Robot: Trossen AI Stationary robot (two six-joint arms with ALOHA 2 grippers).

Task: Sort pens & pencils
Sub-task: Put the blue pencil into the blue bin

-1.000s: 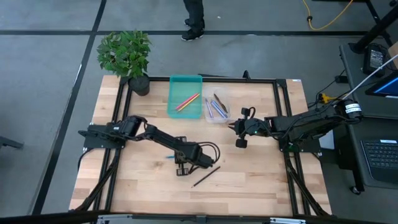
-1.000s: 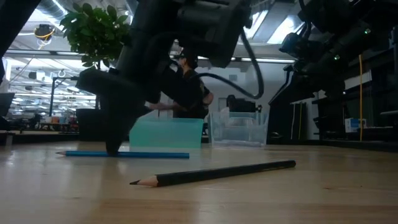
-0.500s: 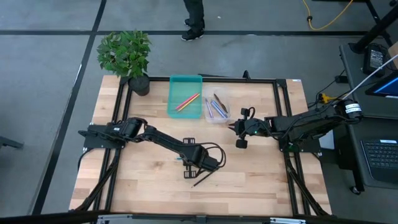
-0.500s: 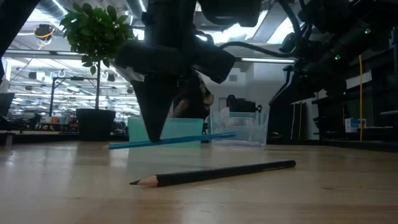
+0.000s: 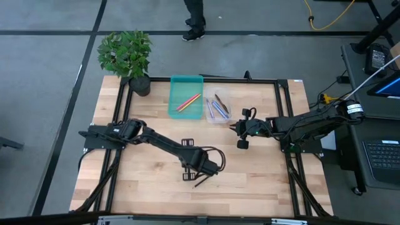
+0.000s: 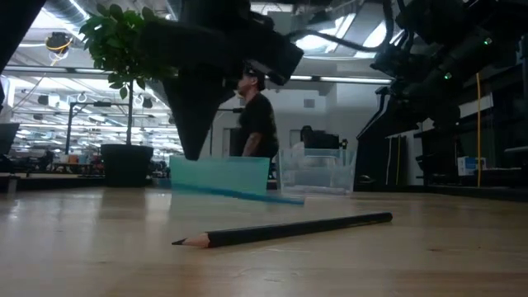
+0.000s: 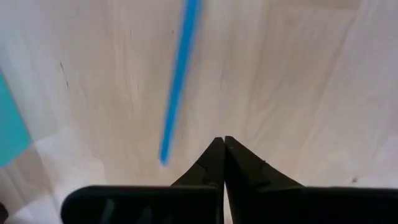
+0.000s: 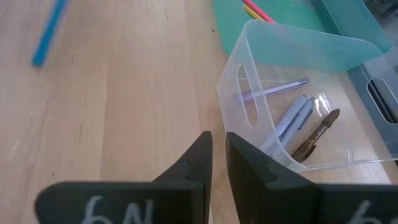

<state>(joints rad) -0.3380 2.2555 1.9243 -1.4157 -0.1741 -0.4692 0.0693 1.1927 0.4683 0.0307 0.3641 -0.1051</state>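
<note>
My left gripper hangs shut over the middle of the table, and nothing shows between its fingertips in the left wrist view. The blue pen slants just below it, apart from the fingers; it shows blurred as the blue pen over the wood. Whether it rests on the table, I cannot tell. A black pencil lies on the table nearer the near edge. My right gripper waits slightly open beside the clear tray.
The teal tray with yellow and pink sticks and the clear tray with purple and brown ones stand side by side at the far edge. A potted plant stands at the far left corner. A person stands beyond the table.
My left gripper took the blue pen off the table and rose with it, the pen tipping right end up. As the gripper climbed higher, the pen came out of the fingers; it now slants the other way below them.
</note>
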